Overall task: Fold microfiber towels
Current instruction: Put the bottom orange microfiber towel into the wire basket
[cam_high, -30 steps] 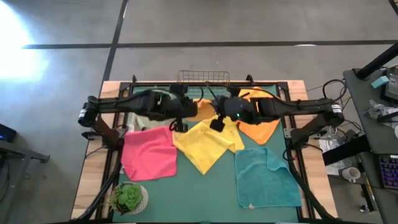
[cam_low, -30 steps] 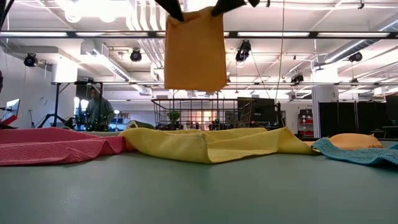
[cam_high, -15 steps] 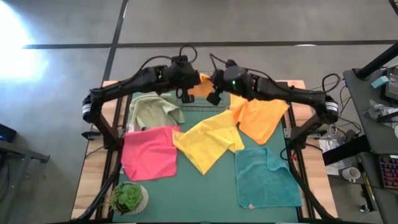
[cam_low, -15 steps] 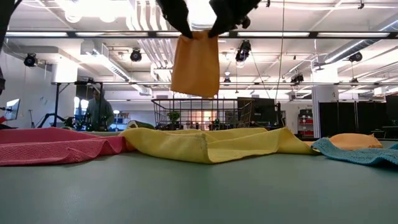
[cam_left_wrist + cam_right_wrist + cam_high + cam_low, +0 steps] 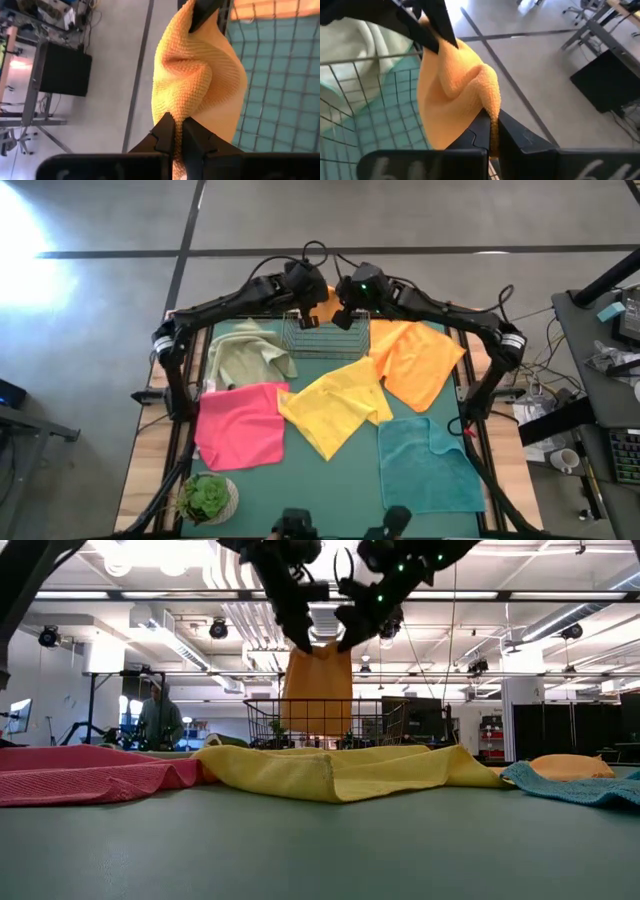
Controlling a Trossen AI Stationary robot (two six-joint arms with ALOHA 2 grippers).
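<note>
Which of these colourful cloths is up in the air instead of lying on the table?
The folded orange towel, pinched by both the left gripper and right gripper above the wire basket. All others lie on the mat.

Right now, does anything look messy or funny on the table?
Yes. The yellow towel, pink towel and sage green towel lie rumpled and overlapping, not flat. A folded orange towel hangs in the air over the wire basket, pinched by the left gripper and right gripper.
</note>
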